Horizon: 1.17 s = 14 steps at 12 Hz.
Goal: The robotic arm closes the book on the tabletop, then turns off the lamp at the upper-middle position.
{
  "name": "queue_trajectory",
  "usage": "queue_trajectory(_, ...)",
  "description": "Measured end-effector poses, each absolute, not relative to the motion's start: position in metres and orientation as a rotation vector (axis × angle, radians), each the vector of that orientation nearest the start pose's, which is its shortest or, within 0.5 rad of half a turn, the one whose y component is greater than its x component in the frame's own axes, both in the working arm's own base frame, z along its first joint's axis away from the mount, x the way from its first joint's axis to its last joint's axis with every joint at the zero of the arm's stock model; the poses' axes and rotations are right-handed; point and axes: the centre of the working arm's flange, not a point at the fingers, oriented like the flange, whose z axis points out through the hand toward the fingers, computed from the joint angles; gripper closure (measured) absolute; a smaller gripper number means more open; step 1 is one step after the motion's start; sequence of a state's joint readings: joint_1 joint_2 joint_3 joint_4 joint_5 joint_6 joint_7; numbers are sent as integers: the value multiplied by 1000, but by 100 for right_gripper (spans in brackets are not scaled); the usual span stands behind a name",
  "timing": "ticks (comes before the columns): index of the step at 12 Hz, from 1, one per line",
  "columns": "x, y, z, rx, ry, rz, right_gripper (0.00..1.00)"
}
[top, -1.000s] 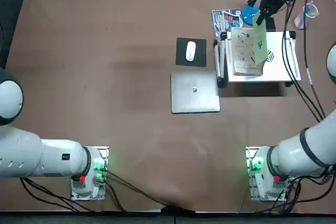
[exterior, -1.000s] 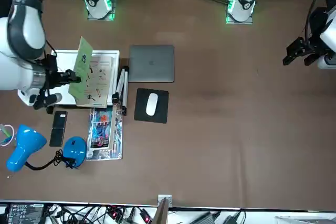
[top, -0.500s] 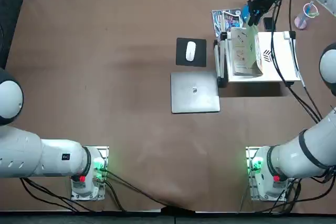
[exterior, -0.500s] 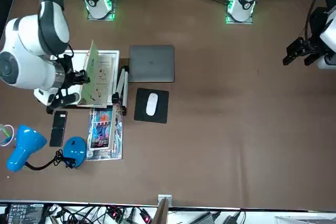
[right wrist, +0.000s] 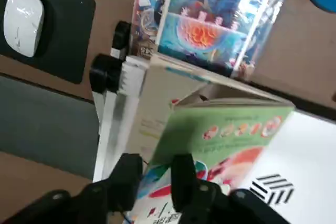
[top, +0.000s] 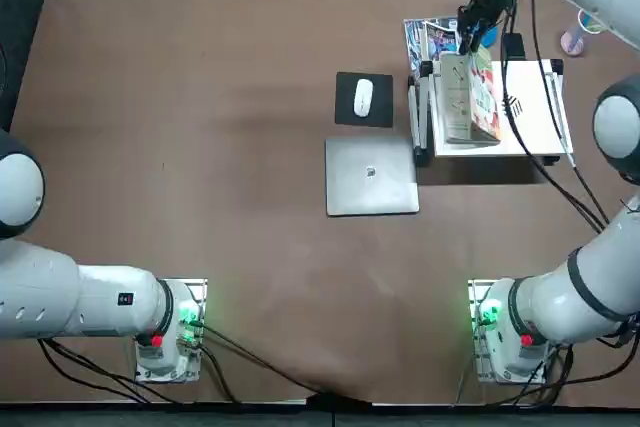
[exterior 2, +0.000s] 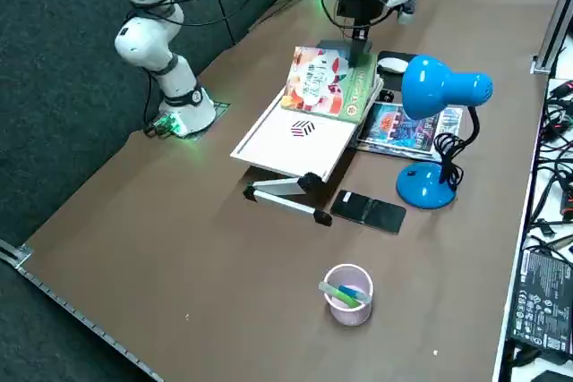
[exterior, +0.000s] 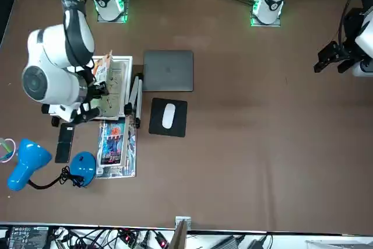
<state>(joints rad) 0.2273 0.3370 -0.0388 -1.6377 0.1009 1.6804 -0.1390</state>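
I found the right gripper open at the green cover of the book, which lay nearly folded on the white stand, its inner pages mostly hidden.

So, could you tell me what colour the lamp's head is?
Bright blue; the lamp shows best in the right side view.

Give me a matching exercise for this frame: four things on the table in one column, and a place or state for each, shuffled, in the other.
Things:
1. book
2. lamp
3. mouse
4. phone

Places or states:
A. flat on the table between the white stand and the lamp's base
B. on a black pad
C. on the stand, green cover nearly closed, right gripper at its edge
D. blue, standing beside the magazine

Pairs: 1-C, 2-D, 3-B, 4-A
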Motion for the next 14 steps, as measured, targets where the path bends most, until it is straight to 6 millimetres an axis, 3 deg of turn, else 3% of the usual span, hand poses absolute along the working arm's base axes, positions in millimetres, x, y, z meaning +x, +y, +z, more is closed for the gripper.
queue_trajectory(6, 624, 177, 400, -3029, -434, 409, 1)
queue_trajectory(8, 624, 186, 406, -3031, -445, 390, 0)
queue_trajectory(14, 637, 168, 422, -3043, -399, 308, 0)
